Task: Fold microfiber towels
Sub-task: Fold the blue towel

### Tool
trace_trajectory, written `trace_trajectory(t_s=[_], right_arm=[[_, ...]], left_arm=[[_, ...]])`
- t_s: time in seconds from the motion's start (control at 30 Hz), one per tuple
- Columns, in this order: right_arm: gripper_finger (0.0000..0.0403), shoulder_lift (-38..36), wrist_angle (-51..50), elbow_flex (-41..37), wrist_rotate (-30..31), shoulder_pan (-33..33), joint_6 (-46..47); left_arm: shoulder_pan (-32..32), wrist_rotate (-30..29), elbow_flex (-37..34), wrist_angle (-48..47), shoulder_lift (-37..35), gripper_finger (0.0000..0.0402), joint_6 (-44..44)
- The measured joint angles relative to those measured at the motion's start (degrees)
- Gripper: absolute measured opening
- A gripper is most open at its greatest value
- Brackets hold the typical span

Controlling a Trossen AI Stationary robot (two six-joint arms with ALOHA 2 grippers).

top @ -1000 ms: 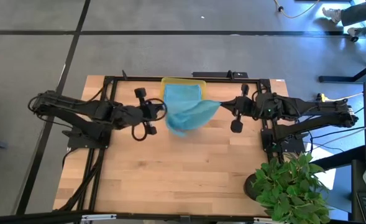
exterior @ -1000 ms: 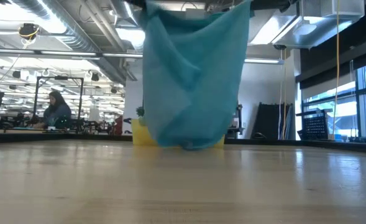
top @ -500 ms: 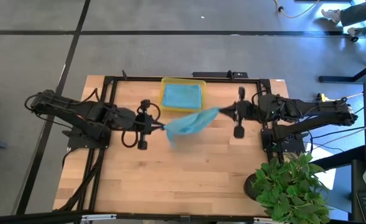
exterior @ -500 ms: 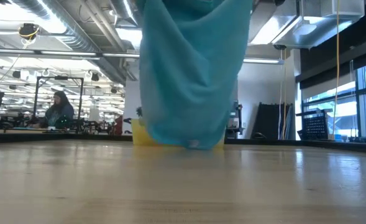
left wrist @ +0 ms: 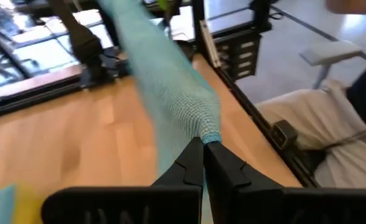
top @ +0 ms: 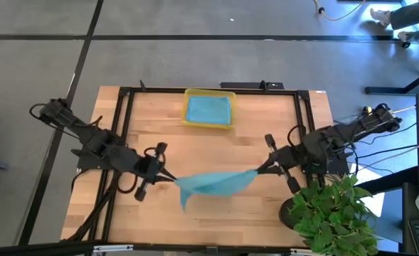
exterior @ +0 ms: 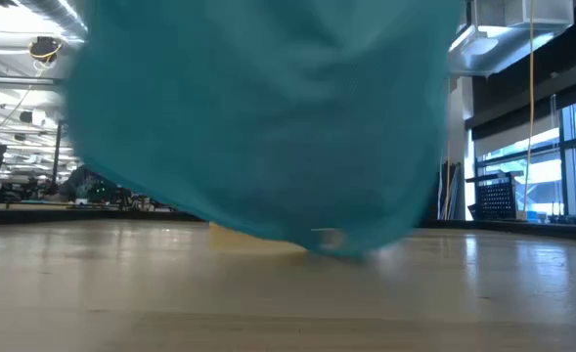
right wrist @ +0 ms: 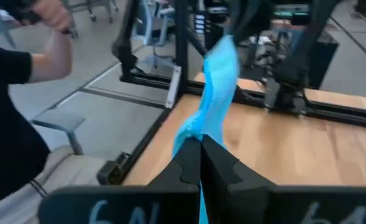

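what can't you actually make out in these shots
- Low view: the teal towel hangs close to the lens and blurs, hiding most of the yellow tray behind it.
- High view: the tray's contents show only as a teal patch; how many cloths, cannot tell.
- Low view: whether the towel's bottom edge touches the table is too blurred to tell.

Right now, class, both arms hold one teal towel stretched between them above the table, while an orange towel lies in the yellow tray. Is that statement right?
One detail is wrong. The towel in the yellow tray is teal-blue, not orange, as the high view shows. The rest stands: the left gripper and right gripper, jaws shut, hold one teal towel stretched between them above the table.
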Motion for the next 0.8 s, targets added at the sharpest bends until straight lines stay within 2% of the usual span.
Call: trace_trajectory(t_s=[0.1, 0.2, 0.3, 0.37, 0.47, 0.6, 0.8], right_arm=[[0.0, -0.02, -0.12, 0.0, 1.19, 0.47, 1.36], [0.0, 0.06, -3.91, 0.0, 6.68, -1.04, 4.12], [0.0, 1.19, -10.08, -0.07, 11.24, -3.79, 8.09], [0.0, 2.25, -13.02, -0.71, 13.11, -5.75, 10.62], [0.0, 4.46, -13.92, -2.45, 13.55, -9.07, 12.31], [0.0, 9.14, -14.33, -4.33, 13.29, -13.48, 12.28], [0.0, 18.69, -13.64, -5.27, 13.3, -19.1, 10.35]], left_arm=[[-0.77, -5.5, 0.0, -2.7, -1.07, 0.0, -3.41], [0.61, -11.84, 0.02, -10.31, -1.64, 0.0, -8.99], [3.71, -14.18, -1.89, -16.71, -1.57, 0.0, -15.71], [6.15, -13.39, -4.86, -17.11, -1.56, 0.0, -17.75], [10.02, -7.8, -10.25, -15.16, -1.54, 0.0, -18.53], [15.53, -3.27, -17.62, -10.38, -1.54, 0.0, -17.29], [22.91, -2.27, -25.58, -4.08, -1.54, 0.0, -13.17]])
